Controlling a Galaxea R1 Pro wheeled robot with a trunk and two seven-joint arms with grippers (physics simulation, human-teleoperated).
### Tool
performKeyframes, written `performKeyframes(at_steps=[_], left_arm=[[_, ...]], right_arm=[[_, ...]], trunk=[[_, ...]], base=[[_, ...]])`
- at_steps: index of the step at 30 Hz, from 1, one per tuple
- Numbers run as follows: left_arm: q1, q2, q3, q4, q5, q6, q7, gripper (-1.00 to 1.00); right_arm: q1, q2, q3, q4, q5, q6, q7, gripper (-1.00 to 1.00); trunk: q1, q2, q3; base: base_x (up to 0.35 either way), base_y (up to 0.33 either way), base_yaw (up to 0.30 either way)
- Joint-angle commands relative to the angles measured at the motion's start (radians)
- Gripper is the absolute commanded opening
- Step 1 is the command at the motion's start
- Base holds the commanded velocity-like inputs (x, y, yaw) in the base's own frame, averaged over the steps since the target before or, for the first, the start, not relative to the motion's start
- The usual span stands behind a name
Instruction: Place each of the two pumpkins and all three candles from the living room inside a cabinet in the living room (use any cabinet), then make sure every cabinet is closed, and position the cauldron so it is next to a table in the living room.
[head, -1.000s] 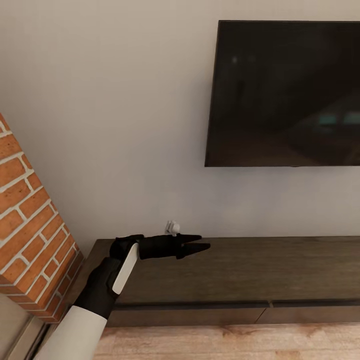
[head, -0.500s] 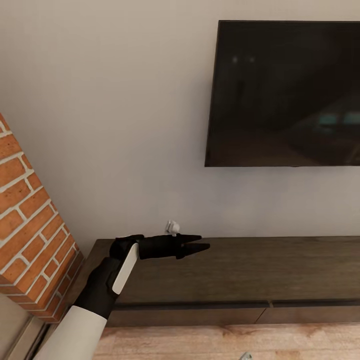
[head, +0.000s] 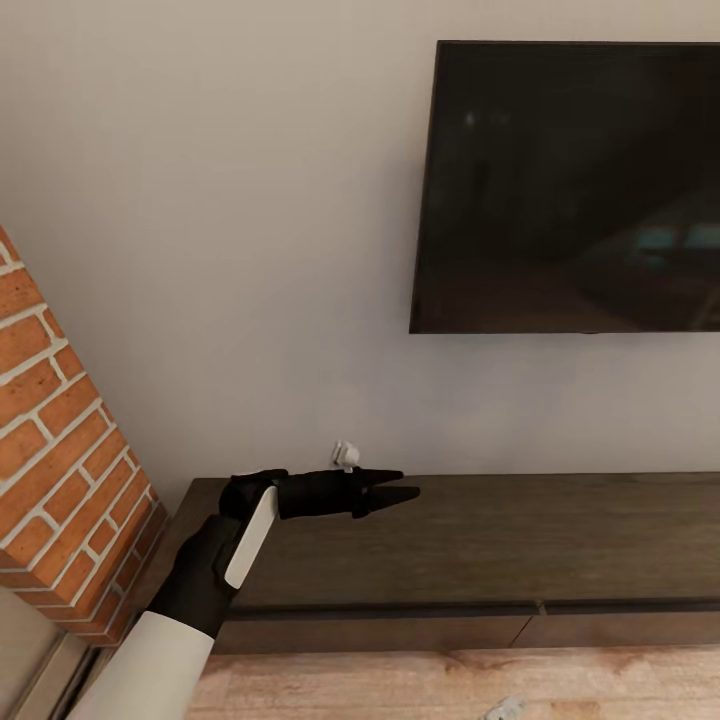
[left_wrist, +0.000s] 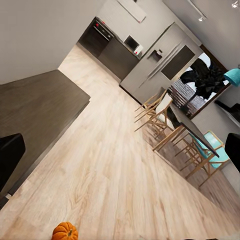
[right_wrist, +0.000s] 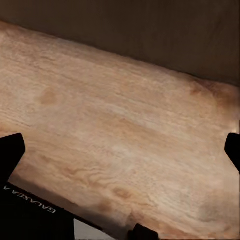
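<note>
A: What's on the wall?
B: Big dark TV (head: 570, 190), off, on plain pale wall (head: 220, 250). Small white fitting (head: 345, 455) on the left gripper, below & left of the TV.
A: Left side?
B: Red brick column (head: 60, 470). Light wood floor (head: 400, 685) underneath.
A: Farther off?
B: Kitchen w/ grey units (left_wrist: 120, 52), fridge (left_wrist: 160, 62), wooden chairs (left_wrist: 155, 112) by a dark dining table (left_wrist: 192, 127).

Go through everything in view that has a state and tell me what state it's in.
cabinet: drawer fronts closed, top bare.
television: screen dark, off.
pumpkin: upright on the wood floor.
left gripper: open, holding nothing, over the cabinet top.
right gripper: open, empty, above the floor.
</note>
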Motion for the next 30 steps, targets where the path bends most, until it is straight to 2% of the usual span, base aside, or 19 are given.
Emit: performKeyframes(at_steps=[1, 2, 3, 6, 7, 10, 16, 30], left_arm=[[0.0, 0.0, 0.0, 0.0, 0.0, 0.0, 0.0, 1.0], [0.0, 0.0, 0.0, 0.0, 0.0, 0.0, 0.0, 1.0], [0.0, 0.0, 0.0, 0.0, 0.0, 0.0, 0.0, 1.0], [0.001, 0.0, 0.0, 0.0, 0.0, 0.0, 0.0, 1.0], [0.001, 0.0, 0.0, 0.0, 0.0, 0.0, 0.0, 1.0], [0.001, 0.0, -0.001, 0.0, 0.0, 0.0, 0.001, 1.0], [0.002, 0.0, -0.002, 0.0, 0.0, -0.003, 0.001, 1.0], [0.008, 0.002, -0.005, -0.004, -0.002, 0.001, 0.001, 1.0]], right_arm=[[0.0, 0.001, 0.002, 0.002, 0.001, -0.009, -0.05, 1.0], [0.0, 0.001, 0.009, 0.004, 0.008, -0.018, -0.103, 1.0], [0.0, 0.002, 0.037, 0.006, 0.031, -0.032, -0.184, 1.0], [0.0, 0.003, 0.131, 0.014, 0.08, -0.05, -0.325, 1.0], [0.0, 0.003, 0.147, 0.018, 0.086, -0.052, -0.346, 1.0], [0.0, 0.003, 0.168, 0.024, 0.093, -0.057, -0.373, 1.0], [0.0, 0.002, 0.175, 0.027, 0.093, -0.058, -0.379, 1.0], [-0.006, 0.002, 0.174, 0.025, 0.095, -0.053, -0.376, 1.0]], trunk=[[0.0, 0.0, 0.0], [0.0, 0.0, 0.0], [0.0, 0.0, 0.0], [0.0, 0.0, 0.0], [0.0, 0.0, 0.0], [0.0, 0.0, 0.0], [0.0, 0.0, 0.0], [0.0, 0.0, 0.0]], base=[[0.0, 0.0, 0.0], [0.0, 0.0, 0.0], [0.0, 0.0, 0.0], [0.0, 0.0, 0.0], [0.0, 0.0, 0.0], [0.0, 0.0, 0.0], [-0.048, 0.0, 0.0], [-0.273, 0.0, 0.0]])
